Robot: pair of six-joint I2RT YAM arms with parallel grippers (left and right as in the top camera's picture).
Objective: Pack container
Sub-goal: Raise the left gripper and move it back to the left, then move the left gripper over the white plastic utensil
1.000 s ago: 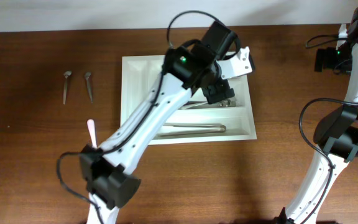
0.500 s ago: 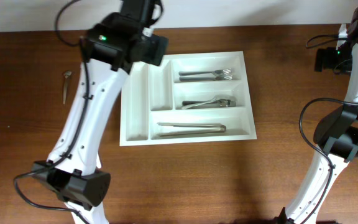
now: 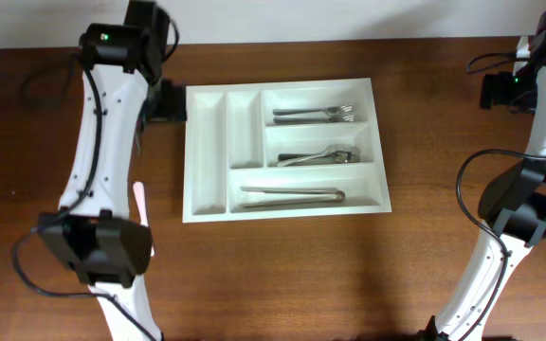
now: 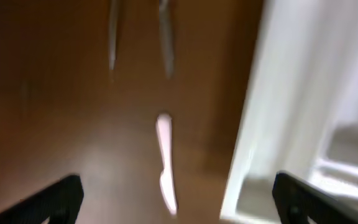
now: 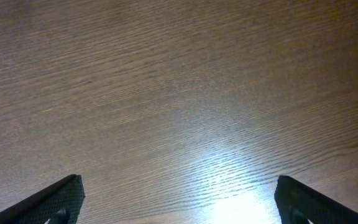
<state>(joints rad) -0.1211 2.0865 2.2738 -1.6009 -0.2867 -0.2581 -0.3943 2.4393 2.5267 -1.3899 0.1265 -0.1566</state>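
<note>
The white cutlery tray (image 3: 209, 152) lies in the middle of the table. Its upper right compartment holds forks (image 3: 316, 114), the middle one spoons, and the long front one metal knives (image 3: 292, 196). The two narrow upright compartments look empty. My left gripper (image 3: 164, 102) is open and empty, just left of the tray's left edge. The blurred left wrist view shows the open jaws (image 4: 178, 205), a pale pink knife (image 4: 165, 158), two metal utensils (image 4: 165, 37) beyond it, and the tray's edge (image 4: 260, 124) on the right. My right gripper (image 3: 500, 90) is open and empty.
The pink knife (image 3: 138, 197) lies left of the tray, partly under my left arm (image 3: 102, 142). The right wrist view shows open jaws (image 5: 179, 202) above bare brown wood (image 5: 166, 93). The right arm (image 3: 538, 142) stands at the table's right edge.
My left arm has swung left, from over the tray's fork and spoon compartments to the table beside the tray's left edge. It now hides the metal utensils in the overhead view. The right arm has not moved.
</note>
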